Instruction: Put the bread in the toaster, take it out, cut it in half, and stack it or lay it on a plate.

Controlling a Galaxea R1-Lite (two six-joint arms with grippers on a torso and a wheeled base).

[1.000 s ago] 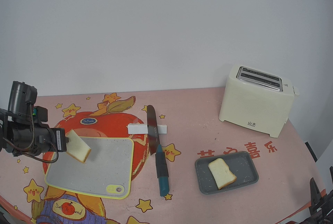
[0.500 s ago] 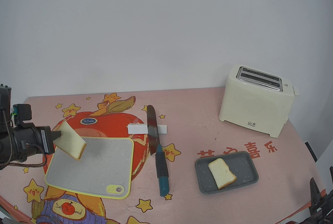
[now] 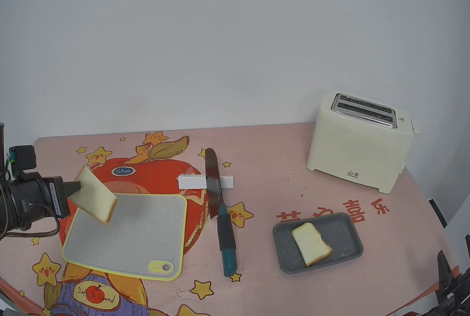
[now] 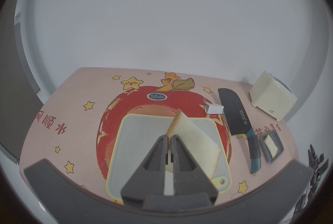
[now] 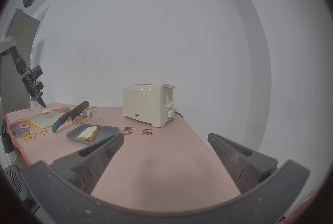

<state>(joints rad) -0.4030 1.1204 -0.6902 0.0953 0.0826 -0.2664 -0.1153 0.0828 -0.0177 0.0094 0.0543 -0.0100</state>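
Observation:
My left gripper (image 3: 74,188) (image 4: 170,141) is shut on a half slice of bread (image 3: 95,194) (image 4: 194,143), held tilted just above the left end of the grey cutting board (image 3: 132,238) (image 4: 138,145). Another half slice (image 3: 311,243) (image 5: 87,132) lies on the dark grey plate (image 3: 342,234) (image 5: 104,130) at the right front. The cream toaster (image 3: 360,140) (image 5: 147,105) stands at the back right with its slots bare. A knife (image 3: 219,211) (image 4: 239,120) with a teal handle lies between board and plate. My right gripper (image 5: 164,153) stands open off the table's right front corner, holding nothing.
A small white block (image 3: 188,181) lies under the knife blade. The pink tablecloth (image 3: 274,165) shows between toaster and board. The table's right edge runs close past the toaster.
My left gripper has drawn back to the left with the half slice, lifting it off the board's left end. The right arm has stayed still. The head view shifted slightly.

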